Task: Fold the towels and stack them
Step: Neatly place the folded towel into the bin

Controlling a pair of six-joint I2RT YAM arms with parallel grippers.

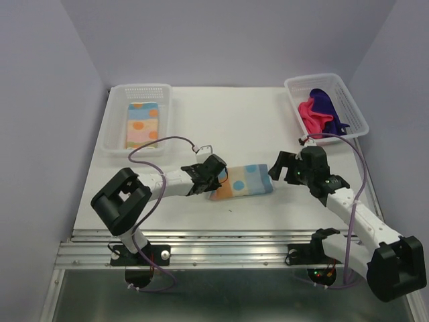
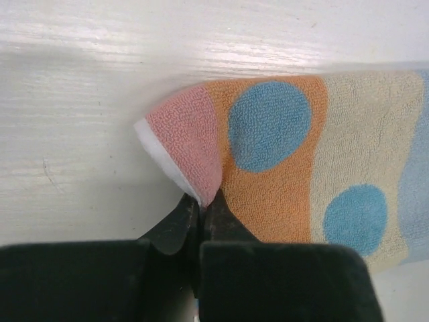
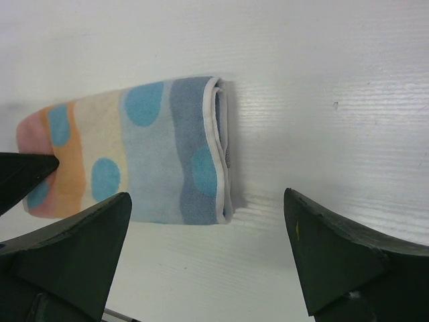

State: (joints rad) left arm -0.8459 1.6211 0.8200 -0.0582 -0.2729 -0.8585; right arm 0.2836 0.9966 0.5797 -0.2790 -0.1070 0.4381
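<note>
Folded striped towel [image 1: 247, 180] pinched at the middle of its pink end between the jaws of the left gripper [image 2: 200, 204], closed almost fully on the cloth, with that end raised a little off the white table [image 1: 221, 114]. Lying near the middle of the table, between both grippers. Right gripper [image 3: 206, 201] at the blue folded end of the same towel, jaws spread wide, holding nothing. Farther out, second striped towel [image 1: 143, 125] flat inside the left basket [image 1: 115, 137]; hot pink towel [image 1: 314, 113] and purple towel [image 1: 332, 100] crumpled together in the right basket [image 1: 354, 102]
</note>
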